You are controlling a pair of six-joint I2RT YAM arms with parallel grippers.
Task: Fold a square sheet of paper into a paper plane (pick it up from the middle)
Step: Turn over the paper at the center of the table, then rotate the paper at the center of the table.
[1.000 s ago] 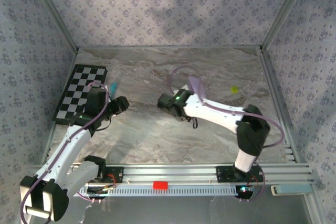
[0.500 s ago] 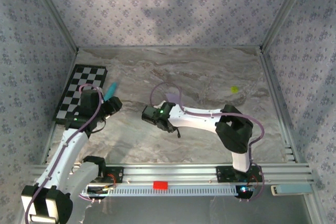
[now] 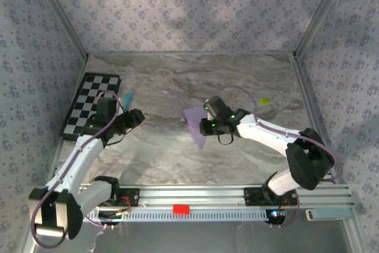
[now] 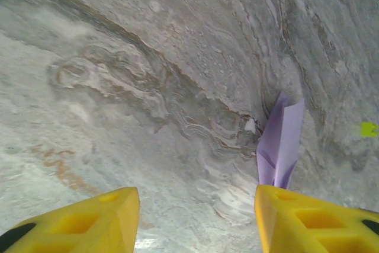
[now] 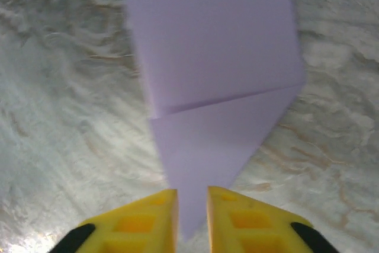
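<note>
found the square sheet of paper point(image 5: 213, 57) not as a flat square but as a creased lilac shape, with one diagonal fold line across it and a tapering lower end in the right wrist view. found that narrow end below the jaws of the right gripper point(image 5: 191, 197), drawn almost together but not yet gripping it. from above, saw it near the middle of the marble table point(image 3: 160, 158); could not tell whether its lower tip touched the surface. saw the left gripper point(image 4: 195, 217) roughly half open with nothing between its jaws, well apart from the paper and pointed towards it, near the checkered board point(image 3: 89, 102) and the teal pen point(image 3: 127, 97). judged the pick-up and at least one early fold as done. judged the paper plane as unfinished: no slim dart, no plain centre crease, no wings, so far as these angles allowed. reckoned the later folds were left, most likely with the left gripper brought across to steady or press the sheet. could not count the layers.
</note>
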